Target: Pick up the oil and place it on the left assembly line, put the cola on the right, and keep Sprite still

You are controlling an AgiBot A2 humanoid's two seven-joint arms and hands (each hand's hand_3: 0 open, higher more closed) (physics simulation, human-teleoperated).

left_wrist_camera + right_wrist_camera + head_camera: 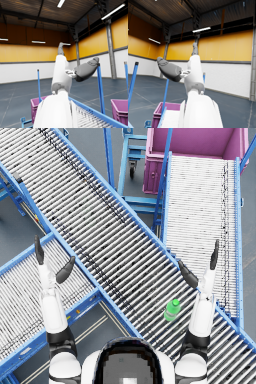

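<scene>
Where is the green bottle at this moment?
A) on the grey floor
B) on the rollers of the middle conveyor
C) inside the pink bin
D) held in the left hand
B: the green bottle rests on the rollers of the middle conveyor, close to the right hand, which holds nothing.

The green bottle (172,309) on the middle conveyor (100,228) is too small for its label to be read; that conveyor runs out past the head view's edges, and the pink bin (200,143) is cut off at the top edge. In the left wrist view the left forearm (57,110) hides part of the nearer crate (35,105); the edge crate (121,110) is cut by the frame.
</scene>
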